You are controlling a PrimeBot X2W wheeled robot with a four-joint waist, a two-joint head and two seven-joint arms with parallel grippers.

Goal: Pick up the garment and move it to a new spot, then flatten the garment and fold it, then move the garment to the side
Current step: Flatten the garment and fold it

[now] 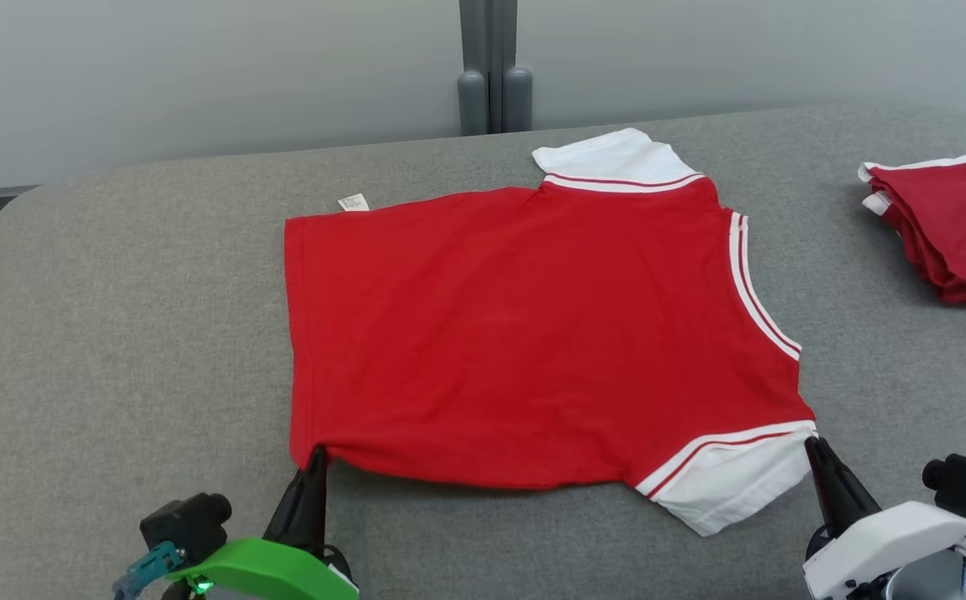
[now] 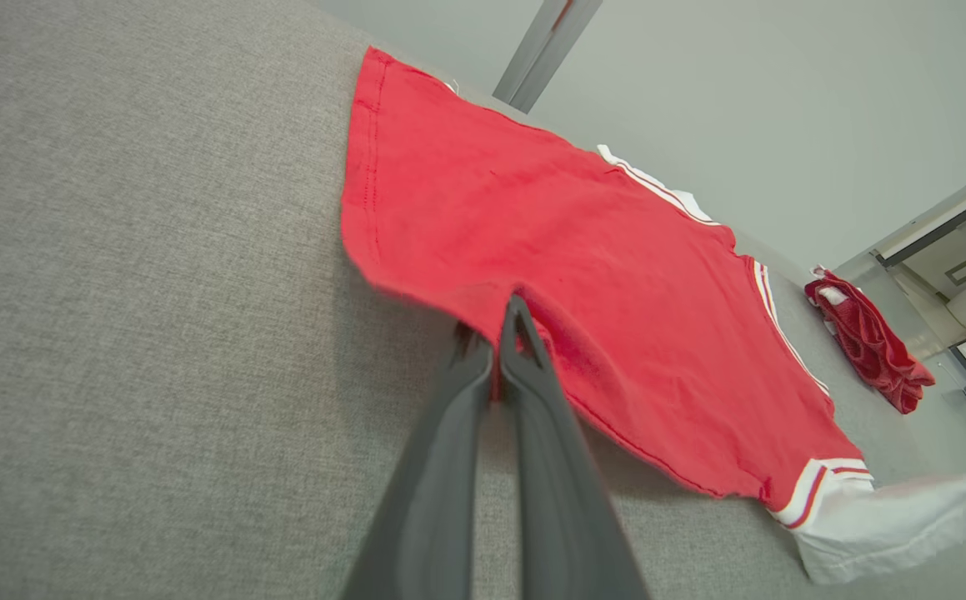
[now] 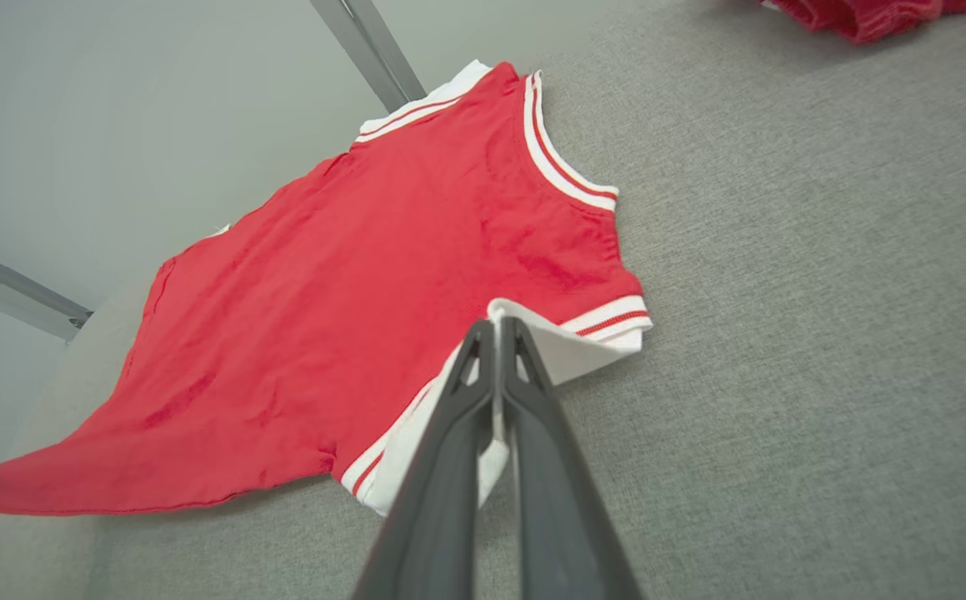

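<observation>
The garment [image 1: 533,333], a red T-shirt with white sleeves and striped trim, lies spread flat on the grey table [image 1: 116,333], collar to the right, hem to the left. My left gripper [image 1: 316,457] is shut on the near hem corner; in the left wrist view the garment [image 2: 583,275] is pinched between the dark fingers of the left gripper [image 2: 495,325]. My right gripper [image 1: 814,446] is shut on the edge of the near white sleeve; the right wrist view shows the garment [image 3: 382,275] with its sleeve cloth held between the tips of the right gripper [image 3: 497,327].
A bundle of other red-and-white clothes [image 1: 949,229] lies at the table's right edge, also seen as the bundle [image 2: 866,342] in the left wrist view. A grey post [image 1: 493,75] stands behind the table against the pale wall. Bare grey cloth surrounds the shirt.
</observation>
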